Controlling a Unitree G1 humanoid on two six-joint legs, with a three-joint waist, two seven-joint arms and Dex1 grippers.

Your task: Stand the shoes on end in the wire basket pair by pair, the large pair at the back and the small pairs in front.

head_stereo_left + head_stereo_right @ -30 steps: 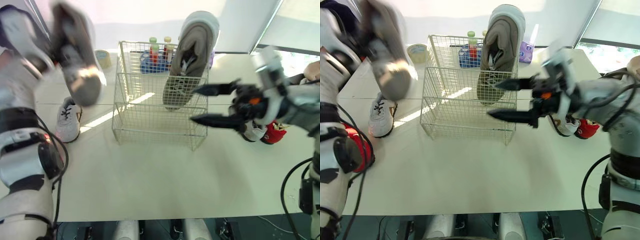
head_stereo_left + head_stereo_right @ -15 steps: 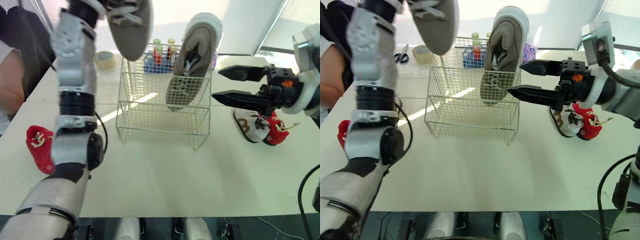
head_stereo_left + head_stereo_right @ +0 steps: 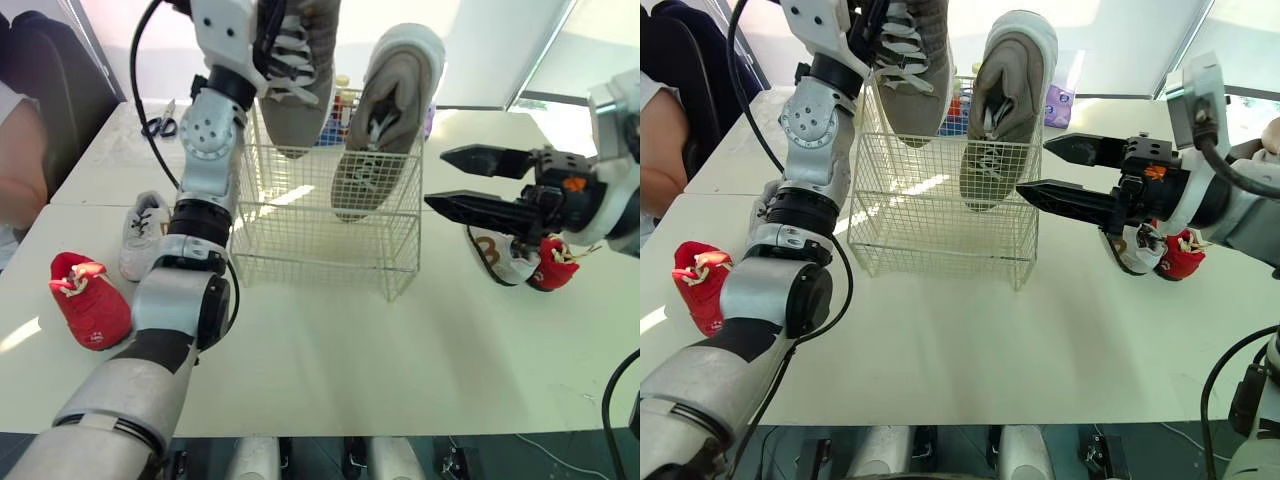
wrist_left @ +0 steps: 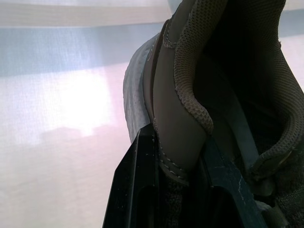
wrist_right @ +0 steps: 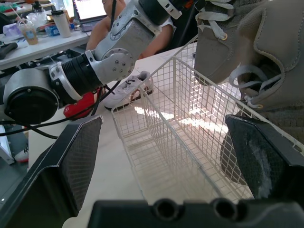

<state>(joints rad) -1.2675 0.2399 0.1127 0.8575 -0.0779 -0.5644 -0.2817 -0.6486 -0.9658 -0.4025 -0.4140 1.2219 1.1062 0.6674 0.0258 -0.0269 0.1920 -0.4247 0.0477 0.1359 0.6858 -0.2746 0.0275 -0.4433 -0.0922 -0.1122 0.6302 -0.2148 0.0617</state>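
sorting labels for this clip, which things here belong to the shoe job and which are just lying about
Job: wire basket; standing grey shoe; held grey shoe; left red shoe; white shoe; right red shoe; white-and-brown shoe.
Lying about: scissors; purple packet; bottles.

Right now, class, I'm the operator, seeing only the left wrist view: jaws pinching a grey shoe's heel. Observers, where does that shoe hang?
Observer: The held grey shoe hangs toe down over the back left of the wire basket.
Operator: Is its mate in?
Observer: Yes, the second grey shoe stands on end at the back right.
Operator: And the small shoes?
Observer: All on the table: a red shoe and a white shoe left of the basket, a white-and-brown shoe and another red shoe right of it.
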